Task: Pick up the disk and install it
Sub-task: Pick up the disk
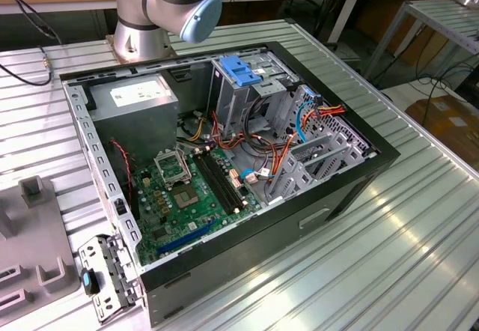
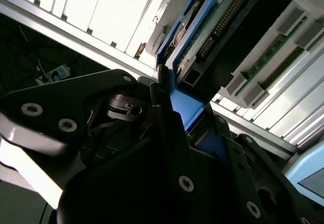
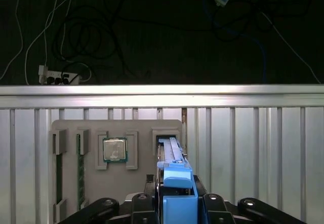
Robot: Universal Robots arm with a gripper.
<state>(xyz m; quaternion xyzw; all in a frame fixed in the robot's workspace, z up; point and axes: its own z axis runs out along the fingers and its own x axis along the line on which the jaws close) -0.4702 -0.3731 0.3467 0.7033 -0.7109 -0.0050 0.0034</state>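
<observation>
The disk (image 3: 171,158) stands on edge, a black drive in bright blue rails with a blue tab (image 3: 177,176) at its near end. My gripper (image 3: 175,206) is shut on it, with black fingers on both sides of the blue rail. In the second wrist view the disk (image 2: 217,26) shows its green board and connector pins, with the gripper (image 2: 185,107) clamped on the blue rail. The disk's far end lies at a slot of a grey holder tray (image 3: 144,127); whether it rests in the slot or hangs just above it, I cannot tell.
The grey tray also holds a processor chip (image 3: 114,149) and a memory stick (image 3: 80,168). In the exterior view an open computer case (image 1: 359,174) lies on the ribbed metal table (image 1: 389,256), with a light-blue latch (image 1: 241,73) on its metal drive cage, and the arm's base (image 1: 161,9) behind it.
</observation>
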